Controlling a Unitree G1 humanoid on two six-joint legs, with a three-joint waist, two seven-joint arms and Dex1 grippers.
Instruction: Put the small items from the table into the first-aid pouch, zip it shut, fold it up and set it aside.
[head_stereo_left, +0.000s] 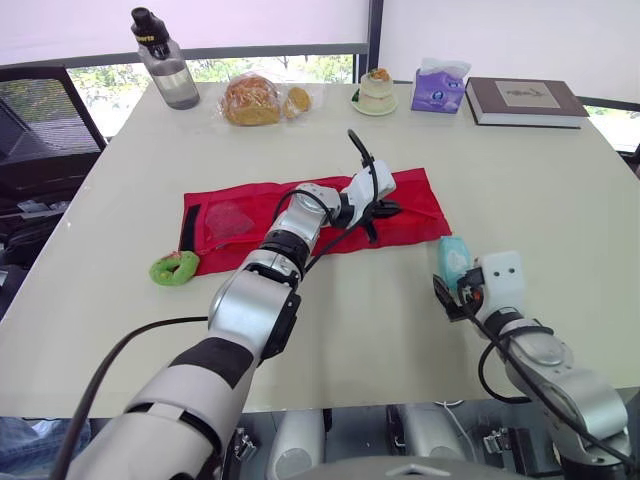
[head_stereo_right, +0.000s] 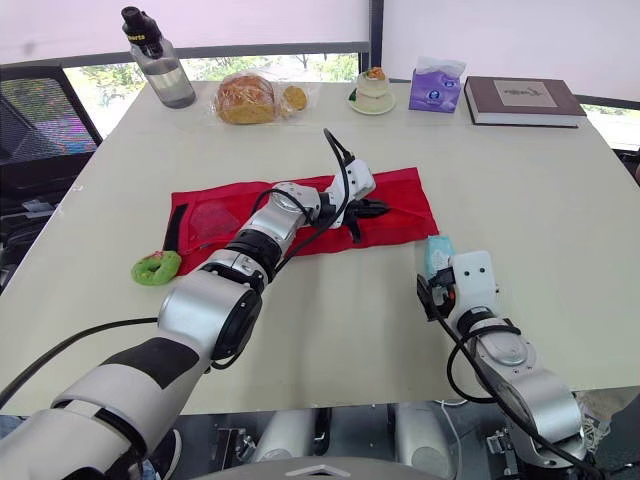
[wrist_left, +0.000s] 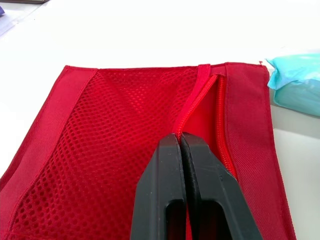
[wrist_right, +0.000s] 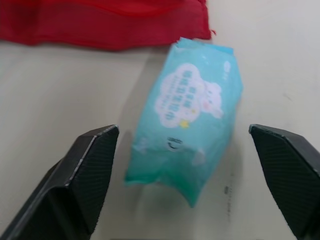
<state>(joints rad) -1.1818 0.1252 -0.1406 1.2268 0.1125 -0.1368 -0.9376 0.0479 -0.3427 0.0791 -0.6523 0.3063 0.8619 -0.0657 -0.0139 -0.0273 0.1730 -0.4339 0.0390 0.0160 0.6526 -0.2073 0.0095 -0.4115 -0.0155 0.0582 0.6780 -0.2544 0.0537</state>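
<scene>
Packing stage here, nothing zipped yet as far as I can judge. The red first-aid pouch (wrist_left: 100, 130) lies flat and unfolded mid-tabletop (head_stereo_left: 540, 190). My left gripper (wrist_left: 180, 136) has its fingers pinched tight together right on the zip edge, looks like I'm holding the opening. That arm is stretched well forward, with the wrist over the pouch's right half.

My right gripper (wrist_right: 182, 131) sits low near the front edge, fingers spread wide, aimed at the teal wipes pack (wrist_right: 195, 100) lying just beside the pouch's right end. The next move probably calls for closing across the pack's narrow sides, then feeding it into the gap. A green ring-shaped item (head_stereo_left: 175, 267) waits by the pouch's left end.
</scene>
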